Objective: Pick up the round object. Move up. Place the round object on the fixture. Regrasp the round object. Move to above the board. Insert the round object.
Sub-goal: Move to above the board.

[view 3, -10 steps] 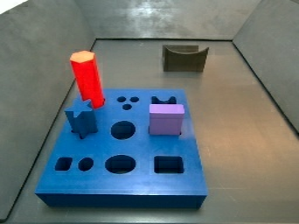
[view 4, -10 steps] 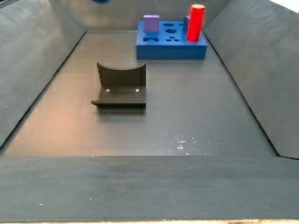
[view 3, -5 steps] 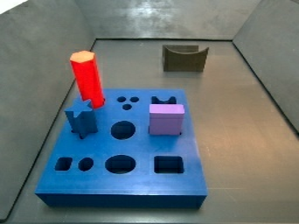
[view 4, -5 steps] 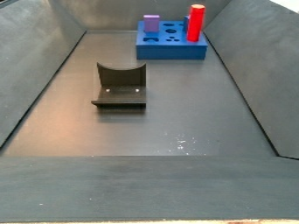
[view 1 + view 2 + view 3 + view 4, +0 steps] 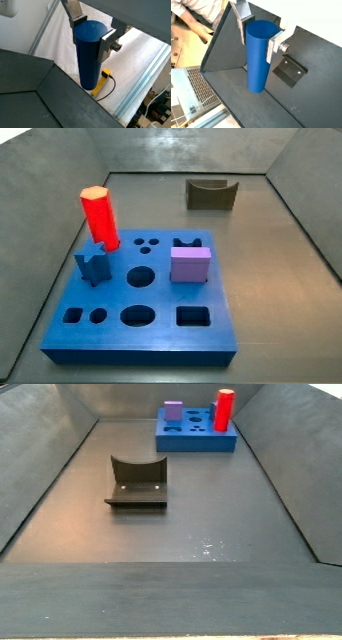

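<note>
You will not find the gripper (image 5: 92, 31) in either side view; only the wrist views show it. Its silver fingers (image 5: 273, 46) clamp the upper end of the blue cylinder (image 5: 259, 57), which hangs tilted, high above the fixture (image 5: 290, 71). On the board (image 5: 144, 328), a red peg (image 5: 100, 215) and a purple block (image 5: 191, 264) stand in holes.

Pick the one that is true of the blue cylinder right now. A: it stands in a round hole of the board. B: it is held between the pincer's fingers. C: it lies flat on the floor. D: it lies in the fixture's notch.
B: in both wrist views the round object sits between the pincer's silver fingers, above the floor; both side views show the fixture empty.
</note>
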